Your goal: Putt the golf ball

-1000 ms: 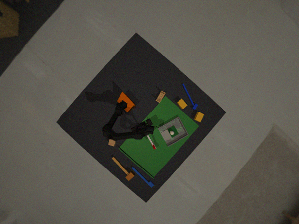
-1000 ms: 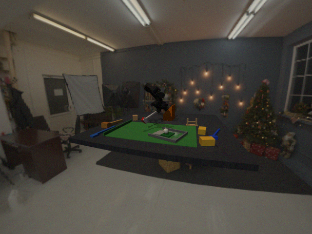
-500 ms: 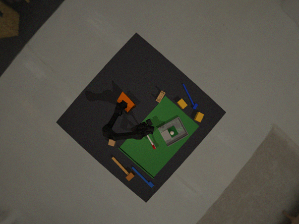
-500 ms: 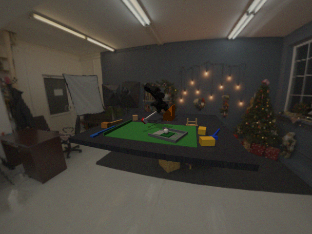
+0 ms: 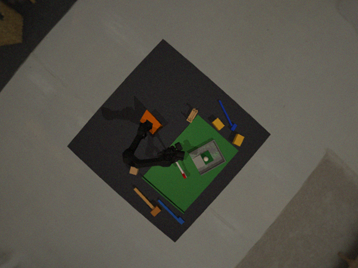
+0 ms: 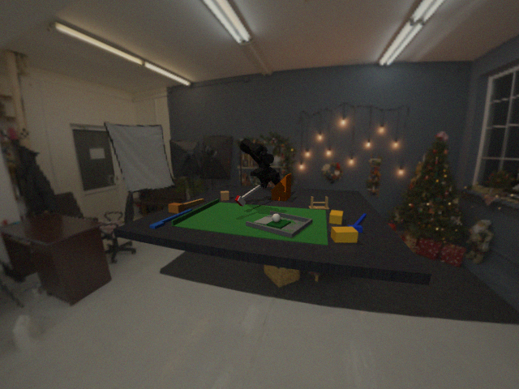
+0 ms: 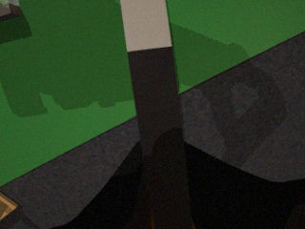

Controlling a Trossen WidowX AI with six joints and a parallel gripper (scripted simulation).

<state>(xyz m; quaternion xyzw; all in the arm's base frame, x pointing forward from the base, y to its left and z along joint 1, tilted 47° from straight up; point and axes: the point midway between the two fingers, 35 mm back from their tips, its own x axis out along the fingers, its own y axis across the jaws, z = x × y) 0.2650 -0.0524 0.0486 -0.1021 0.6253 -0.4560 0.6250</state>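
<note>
The red putter, with red-and-white head and white shaft (image 5: 180, 168) (image 6: 250, 193) (image 7: 149, 26), is held at a slant. Its head is raised above the green mat (image 5: 181, 194) (image 6: 201, 221), left of the ramp in the exterior view. My gripper (image 5: 174, 157) (image 6: 268, 183) (image 7: 156, 145) is shut on the putter's dark grip. The fingertips are dark and partly hidden. The white golf ball (image 5: 205, 159) (image 6: 276, 217) is on the raised dark green square (image 5: 209, 154) (image 6: 280, 224), inside the grey-walled ramp piece (image 5: 197, 164) (image 6: 257, 221), apart from the putter head.
An orange wedge (image 5: 155, 127) (image 6: 285, 188) stands near the arm. Two yellow blocks (image 5: 218, 124) (image 6: 344, 234), a blue club (image 5: 225, 113) and a small wooden rack (image 5: 192, 115) (image 6: 319, 207) are beyond the mat. A wooden mallet (image 5: 155, 210) and another blue club (image 5: 169, 210) lie beside it.
</note>
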